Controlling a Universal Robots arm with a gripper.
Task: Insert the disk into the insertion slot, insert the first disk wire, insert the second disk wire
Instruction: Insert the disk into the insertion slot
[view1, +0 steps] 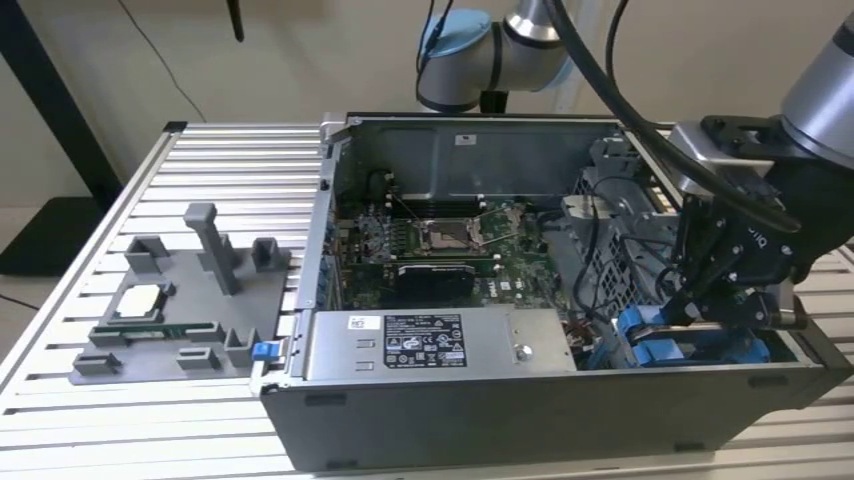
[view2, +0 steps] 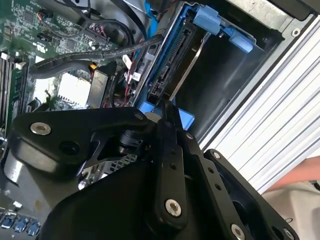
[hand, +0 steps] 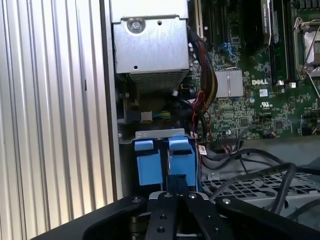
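Observation:
The disk (view2: 172, 62) sits in its bright blue carrier (view2: 220, 25) inside the insertion slot (view1: 694, 345) at the case's front corner on the exterior view's right. Its dark connector edge faces the motherboard. My gripper (view1: 727, 305) hangs just above the carrier's two blue tabs (hand: 150, 162). In both wrist views its fingers (hand: 176, 182) are pressed together with nothing between them, and the tip (view2: 165, 106) rests against a blue tab. Black disk wires (view2: 90, 55) lie loose beside the connector edge, one ending in a black plug (view2: 99, 82).
The open computer case (view1: 534, 400) stands on a slatted aluminium table (view1: 227, 150). A labelled grey power-supply box (view1: 427, 345) sits beside the slot, with the motherboard (view1: 441, 240) behind. A grey fixture with parts (view1: 174, 310) lies on the exterior view's left. Cables (hand: 260, 170) cross the perforated cage.

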